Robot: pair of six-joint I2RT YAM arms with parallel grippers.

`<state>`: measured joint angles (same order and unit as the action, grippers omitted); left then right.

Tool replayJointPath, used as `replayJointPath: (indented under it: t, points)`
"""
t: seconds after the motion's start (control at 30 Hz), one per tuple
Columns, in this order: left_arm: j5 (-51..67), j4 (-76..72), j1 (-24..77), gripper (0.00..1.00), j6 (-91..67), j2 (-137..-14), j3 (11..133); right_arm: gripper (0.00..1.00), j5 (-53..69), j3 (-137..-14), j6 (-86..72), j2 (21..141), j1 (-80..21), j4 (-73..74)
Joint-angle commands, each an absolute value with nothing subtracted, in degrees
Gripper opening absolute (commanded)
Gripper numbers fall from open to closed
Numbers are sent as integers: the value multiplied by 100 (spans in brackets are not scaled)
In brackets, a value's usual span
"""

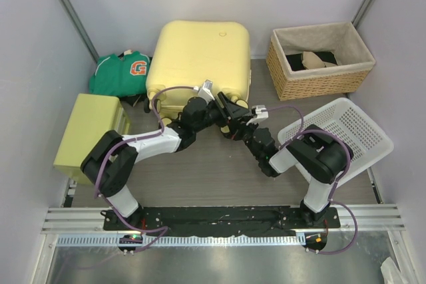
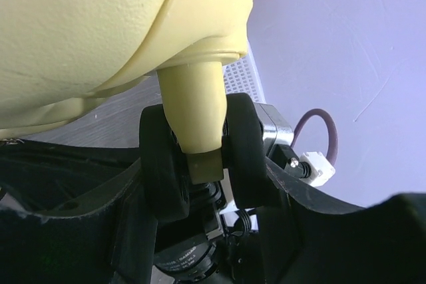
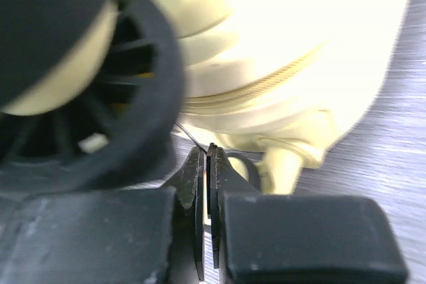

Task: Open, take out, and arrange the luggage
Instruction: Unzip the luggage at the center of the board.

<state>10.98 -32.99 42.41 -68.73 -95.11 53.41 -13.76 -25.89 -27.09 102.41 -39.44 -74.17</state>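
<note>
The luggage [image 1: 198, 58] lies closed and flat at the back of the counter [image 1: 219, 177], wheels toward the arms. The left fingers [image 2: 80, 191] grip a caster wheel [image 2: 239, 151]; the right fingers [image 3: 190, 184] are pressed shut beside the zip [image 3: 266, 88], its pull unseen. The shell looks stiff, slick and probably heavy, so wheels or zip tab make better holds

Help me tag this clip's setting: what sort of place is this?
Probably a robot lab cell, not a home: plain partition walls, arms bolted to a metal rail, plus a staged pale yellow suitcase and wicker basket.
</note>
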Motion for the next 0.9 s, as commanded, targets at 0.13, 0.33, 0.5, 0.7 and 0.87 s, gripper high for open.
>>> replayJointPath:
  t: [0.13, 0.33, 0.5, 0.7, 0.87]
  points:
    - [1283, -3991, 4131, 0, -6627, -8596, 5432, 1, -3058, -2154, -2514, 9826, -3762, -9554]
    - [1274, -3815, 4096, 0, -6504, -8473, 5405, 1, -2876, -2021, -2426, 9809, -3753, -9562]
    - [1520, -3744, 4078, 0, -6521, -8490, 5519, 1, -840, -2232, -2592, 9677, -3744, -9554]
    - [1608, -3964, 4087, 0, -6767, -8473, 5519, 32, -141, -2540, -3032, 9817, -3744, -9554]
    - [1740, -4175, 4140, 0, -6961, -8560, 5572, 46, -79, -2794, -3041, 10098, -3735, -9554]
